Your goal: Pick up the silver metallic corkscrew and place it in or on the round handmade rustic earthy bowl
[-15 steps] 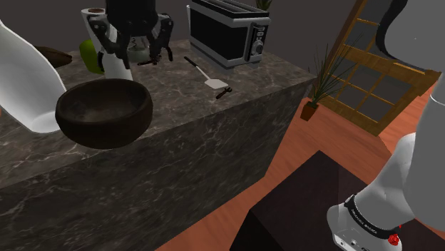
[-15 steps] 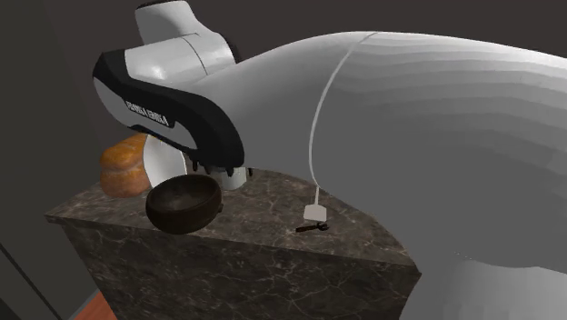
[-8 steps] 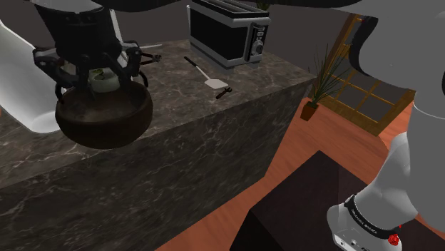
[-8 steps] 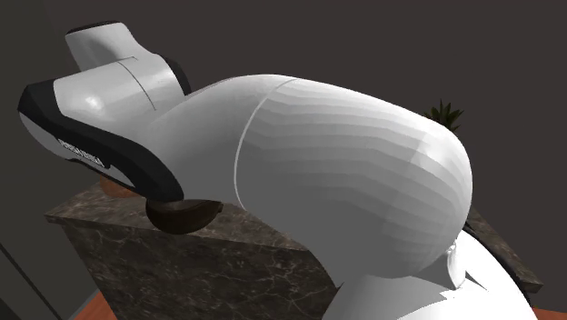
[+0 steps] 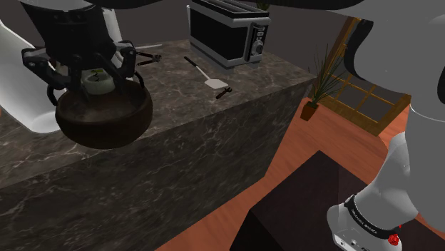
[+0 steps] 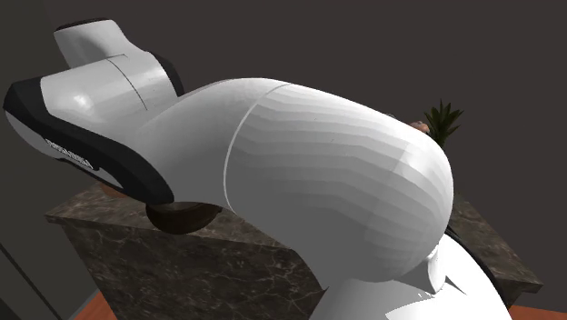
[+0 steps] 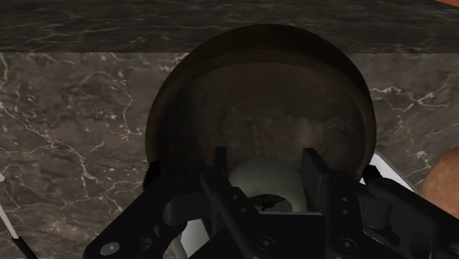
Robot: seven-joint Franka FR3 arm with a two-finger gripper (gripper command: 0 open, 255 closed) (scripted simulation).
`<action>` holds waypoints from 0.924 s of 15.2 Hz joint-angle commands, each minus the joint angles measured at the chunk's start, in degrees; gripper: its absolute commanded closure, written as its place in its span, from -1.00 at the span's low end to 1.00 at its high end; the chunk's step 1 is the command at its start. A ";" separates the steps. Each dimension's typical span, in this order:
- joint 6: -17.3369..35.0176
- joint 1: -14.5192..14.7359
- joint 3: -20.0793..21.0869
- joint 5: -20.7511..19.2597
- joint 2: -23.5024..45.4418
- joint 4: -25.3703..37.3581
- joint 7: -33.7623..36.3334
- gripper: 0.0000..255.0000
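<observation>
Fingers: the two black fingers [image 7: 313, 174] are clenched on the corkscrew [image 7: 265, 185], one on each side of its pale rounded body in the wrist view.
Gripper: the gripper [image 5: 89, 78] hangs at the upper left of the shoulder view, directly over the bowl's mouth.
Corkscrew: it is whitish-grey (no metal shine to speak of) and held above the hollow of the bowl, clear of the counter; I cannot tell whether it touches the bowl. In the shoulder view a thin black item lies apart from it on the counter, toward the toaster.
Bowl: the bowl [image 5: 107, 123] is dark brown, round and rough-skinned, and stands at the left of the shoulder view near the counter's front edge.
Counter: the counter [image 5: 207, 125] is dark veined stone.
Spatula: the spatula [image 5: 207, 75] lies flat at the upper centre, between the bowl and the toaster and apart from both.
Toaster: the toaster [image 5: 228, 32] is black and silver and stands at the top centre, at the back of the counter.
Arm: the white arm [image 6: 318, 182] looms large in the second exterior view, with the bowl's brown edge (just a sliver) showing under it at centre left.
</observation>
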 commanded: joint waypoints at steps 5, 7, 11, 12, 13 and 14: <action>0.00 0.00 0.00 0.00 -0.01 0.00 0.01 -1.00; -0.01 0.01 0.00 0.00 0.00 0.01 0.00 -1.00; -9.55 4.88 -0.59 -1.81 3.42 13.43 -1.74 -1.00; -9.56 4.91 -0.63 -1.80 3.43 13.46 -1.76 -1.00; -9.56 4.92 -0.64 -1.79 3.43 13.46 -1.76 -1.00; -9.54 4.90 -0.64 -1.78 3.41 13.42 -1.75 -1.00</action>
